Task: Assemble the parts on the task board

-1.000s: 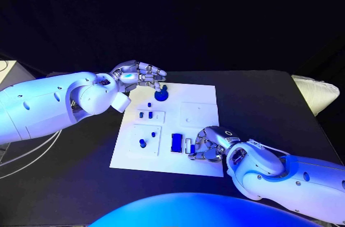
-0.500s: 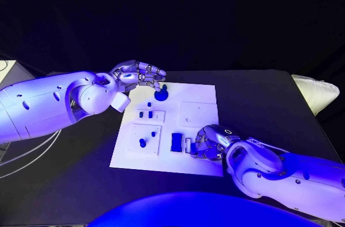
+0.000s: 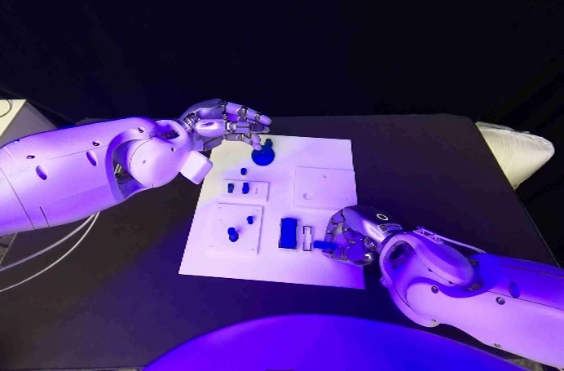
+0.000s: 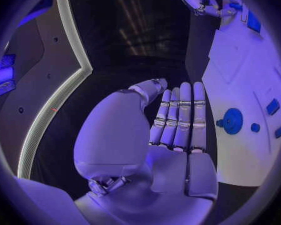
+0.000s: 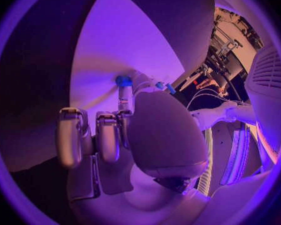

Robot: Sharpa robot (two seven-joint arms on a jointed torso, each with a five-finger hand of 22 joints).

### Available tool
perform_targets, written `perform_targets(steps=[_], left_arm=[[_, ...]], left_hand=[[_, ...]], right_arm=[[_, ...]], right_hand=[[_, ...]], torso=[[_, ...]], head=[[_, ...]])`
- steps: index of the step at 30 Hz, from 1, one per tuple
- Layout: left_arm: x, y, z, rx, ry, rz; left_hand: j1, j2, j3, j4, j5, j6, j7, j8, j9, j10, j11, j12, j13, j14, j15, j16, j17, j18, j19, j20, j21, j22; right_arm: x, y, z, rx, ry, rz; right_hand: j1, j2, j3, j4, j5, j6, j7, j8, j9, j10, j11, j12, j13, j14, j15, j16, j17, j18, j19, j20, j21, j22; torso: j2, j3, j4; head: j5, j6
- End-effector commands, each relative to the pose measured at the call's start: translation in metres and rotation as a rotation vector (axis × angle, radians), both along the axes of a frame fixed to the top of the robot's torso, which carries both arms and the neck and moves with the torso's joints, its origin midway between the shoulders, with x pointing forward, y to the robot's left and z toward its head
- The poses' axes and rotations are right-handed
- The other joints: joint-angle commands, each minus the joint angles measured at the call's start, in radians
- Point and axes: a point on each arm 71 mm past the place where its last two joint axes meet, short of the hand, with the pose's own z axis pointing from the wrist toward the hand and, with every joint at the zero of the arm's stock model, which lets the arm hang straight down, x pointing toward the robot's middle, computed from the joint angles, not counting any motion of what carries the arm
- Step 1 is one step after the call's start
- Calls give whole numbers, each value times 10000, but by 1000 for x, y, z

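Observation:
The white task board (image 3: 317, 155) lies mid-table. A round blue part (image 3: 263, 154) stands at its far edge, a blue block (image 3: 288, 232) lies near its front, and small blue pegs (image 3: 233, 234) stand in its left plates. My left hand (image 3: 223, 122) hovers at the board's far left corner, just left of the round part (image 4: 233, 121). Its fingers (image 4: 178, 117) lie straight with nothing in them. My right hand (image 3: 355, 240) hovers above the board's front right and pinches a small blue part (image 3: 323, 245) at its fingertips, next to a narrow white slot (image 3: 308, 239). The pinched part (image 5: 123, 80) is held well above the board (image 5: 128, 40).
The black table (image 3: 423, 159) runs wide to the right of the board. A white ribbed object (image 3: 517, 155) sits at its right edge. Pale cables (image 3: 47, 253) hang off the left side beneath my left arm.
My right hand has drawn slightly right, off the narrow slot, and the small blue part now shows at its fingertips. The left hand has stayed put.

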Motion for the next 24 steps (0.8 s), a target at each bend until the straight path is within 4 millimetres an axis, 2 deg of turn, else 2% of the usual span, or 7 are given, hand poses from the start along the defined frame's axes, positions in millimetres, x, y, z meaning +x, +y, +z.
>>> perform_targets(steps=[1, 5, 7, 13, 15, 19, 24], left_arm=[[-1, -1, 1, -83, 2, -149], [-1, -1, 1, -77, 5, -138], [-1, -1, 1, -74, 7, -135], [-1, -1, 0, -70, 10, -130], [-1, -1, 0, -71, 10, -134], [-1, -1, 0, -74, 12, -143], [-1, -1, 1, -72, 10, -136]], left_hand=[[12, 54, 74, 9, 62, 3, 52, -60, 7, -44, 6, -31, 11, -70, 22, 47, -10, 125, 68, 3, -52, -7], [12, 54, 74, 9, 62, 3, 52, -60, 7, -44, 6, -31, 11, -70, 22, 47, -10, 125, 68, 3, -52, -7], [17, 61, 80, 9, 63, 1, 53, -62, 7, -45, 7, -32, 11, -71, 22, 46, -12, 124, 68, 2, -50, -5], [17, 67, 84, 12, 63, -1, 55, -64, 6, -45, 8, -32, 11, -72, 23, 45, -13, 123, 69, 1, -48, -4], [17, 67, 84, 12, 63, -1, 55, -64, 6, -45, 8, -32, 11, -72, 23, 45, -13, 123, 69, 1, -48, -4], [13, 76, 88, 20, 64, -3, 57, -66, 5, -45, 10, -32, 10, -72, 25, 44, -15, 121, 68, 2, -47, -3], [13, 76, 88, 20, 64, -3, 57, -66, 5, -45, 10, -32, 10, -72, 25, 44, -15, 121, 68, 2, -47, -3]], right_arm=[[-1, -5, -4, -359, 147, 29], [0, -8, -3, -353, 99, -28], [0, -8, -3, -342, 78, -35], [0, -5, -2, -481, -174, 165], [1, -3, -1, -568, -300, 271], [2, -1, 0, -622, -561, 414], [1, 0, 2, -305, -637, 320]], right_hand=[[38, -14, 313, -24, 304, 13, 45, -123, -86, 407, 64, -43, 1994, 1029, 57, -30, 2454, 31, 681, 78, -37, 2296], [166, -23, 634, -37, 456, 47, 46, -188, -136, 407, 62, -40, 1994, 1030, 57, -28, 2458, 27, 688, 78, -17, 2302], [127, -108, 1143, -18, 29, 114, 46, -270, -200, 415, 69, -26, 1998, 1031, 61, -28, 2460, 26, 691, 73, -11, 2304], [-43, -176, 1558, -15, -3, 172, 49, -328, -242, 423, 62, -15, 2001, 1033, 59, -22, 2469, 19, 702, 80, 19, 2313], [-68, -205, 1759, -30, 90, 200, 42, -367, -266, 430, 55, -8, 2003, 1034, 53, -21, 2471, 15, 709, 74, 44, 2320], [-153, -332, 2614, -75, 757, 412, -18, -433, -303, 527, -2, 145, 2084, 1062, 10, 54, 2571, -25, 769, 40, 258, 2374], [-345, -325, 3069, -92, 884, 574, -97, -378, -263, 702, -61, 453, 2257, 1080, -35, 101, 2634, -85, 856, 6, 577, 2455]], torso=[[-3, 1, -3], [18, -5, 13], [22, -4, 15], [14, -9, 13], [15, -13, 9], [8, -12, 21], [7, -12, 16]], head=[[-14, 13], [-24, 28], [-24, 28], [-51, 18], [-50, 15], [-55, 2], [-53, -7]])
